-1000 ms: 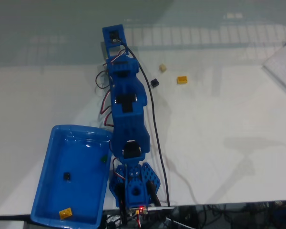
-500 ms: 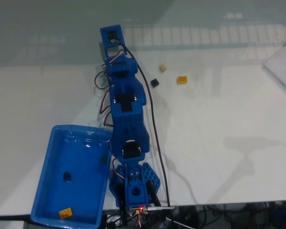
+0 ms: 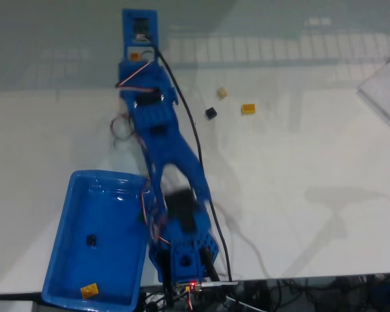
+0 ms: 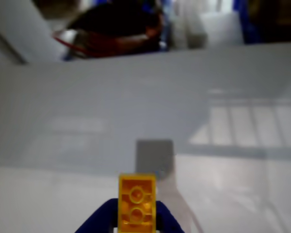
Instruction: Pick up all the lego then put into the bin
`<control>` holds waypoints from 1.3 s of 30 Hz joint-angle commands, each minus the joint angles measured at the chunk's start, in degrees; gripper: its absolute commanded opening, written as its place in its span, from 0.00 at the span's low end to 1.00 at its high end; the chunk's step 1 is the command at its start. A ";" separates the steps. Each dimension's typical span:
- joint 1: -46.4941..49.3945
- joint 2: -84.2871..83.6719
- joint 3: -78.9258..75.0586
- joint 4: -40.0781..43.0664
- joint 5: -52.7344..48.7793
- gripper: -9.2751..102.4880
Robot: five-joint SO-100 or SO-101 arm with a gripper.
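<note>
Blue bin point(image 3: 65, 260) sitting at the lower left of the fixed view, holding a black brick, a dark green brick and an orange brick point(image 3: 89, 290). Lying loose on the white table point(image 3: 299, 195), upper middle: beige brick point(image 3: 221, 93), black brick point(image 3: 210, 113), orange-yellow brick point(image 3: 248, 108). Gripper point(image 4: 136, 221) closing on a yellow brick point(image 4: 137, 201) at the bottom of the wrist view, lifting it clear of the table.

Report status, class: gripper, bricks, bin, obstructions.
Gripper shut on orange brick. Bin holds three bricks; three on the table. Nothing seen blocking.
</note>
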 commanded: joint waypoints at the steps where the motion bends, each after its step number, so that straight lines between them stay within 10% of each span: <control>1: -8.26 16.17 1.67 8.88 2.29 0.08; 9: -39.46 42.45 1.76 43.24 6.59 0.08; 20: -64.16 45.53 6.50 64.25 6.86 0.08; 39: -52.38 40.34 7.29 64.25 1.49 0.33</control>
